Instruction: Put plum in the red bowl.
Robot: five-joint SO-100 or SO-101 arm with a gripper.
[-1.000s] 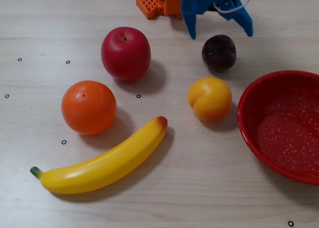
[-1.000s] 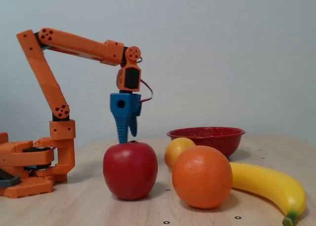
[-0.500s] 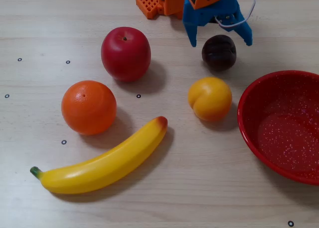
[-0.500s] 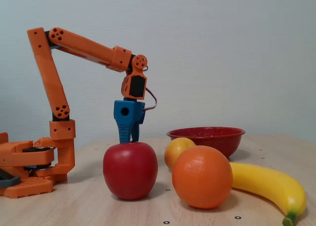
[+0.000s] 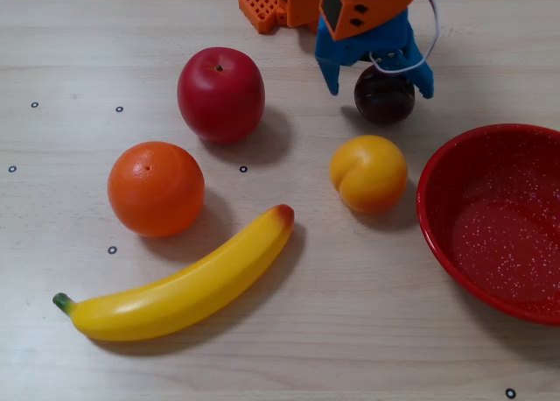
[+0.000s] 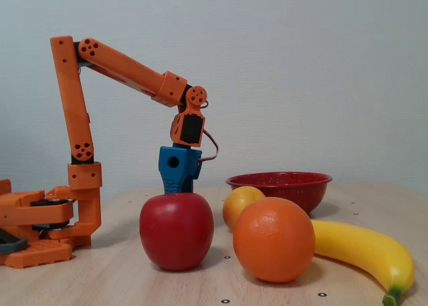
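The plum (image 5: pixel 383 101), small, dark purple and glossy, lies on the table near the top of the overhead view, partly covered by the arm's wrist. My blue gripper (image 5: pixel 378 92) is open and straddles it, one finger (image 5: pixel 329 71) to its left and the other finger (image 5: pixel 421 75) to its right. The red bowl (image 5: pixel 442 230), speckled inside, sits at the right edge, below and right of the plum. In the fixed view the gripper's blue body (image 6: pixel 176 171) reaches down behind the apple (image 6: pixel 176 230), which hides its fingertips and the plum. The red bowl (image 6: pixel 279 182) stands further right there.
A yellow-orange peach (image 5: pixel 368 173) lies just below the plum, left of the bowl. A red apple (image 5: pixel 220 94), an orange (image 5: pixel 156 188) and a banana (image 5: pixel 184 283) fill the left half. The arm's orange base (image 5: pixel 273 4) sits at the top edge.
The open gripper has moved down and forward over the plum, so its fingers now flank the fruit. The fruits and bowl have not moved.
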